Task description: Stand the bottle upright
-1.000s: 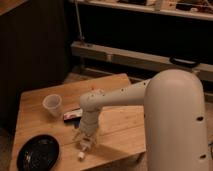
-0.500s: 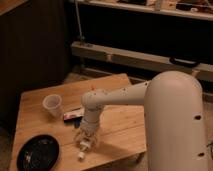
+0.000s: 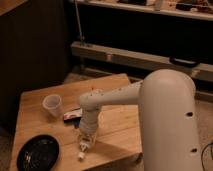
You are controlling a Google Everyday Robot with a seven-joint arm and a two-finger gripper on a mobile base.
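Note:
The bottle (image 3: 82,150) is small and whitish, with a white cap toward the table's front edge. It lies tilted on the wooden table (image 3: 115,125), near the front. My gripper (image 3: 86,140) points down at the end of the white arm (image 3: 107,100) and sits right over the bottle's upper end, hiding part of it. I cannot tell whether it is touching or holding the bottle.
A translucent plastic cup (image 3: 52,105) stands upright at the table's left. A dark flat packet with a red edge (image 3: 73,114) lies beside the arm. A black round plate (image 3: 37,153) sits at the front left corner. My large white body (image 3: 167,125) stands at the table's right side.

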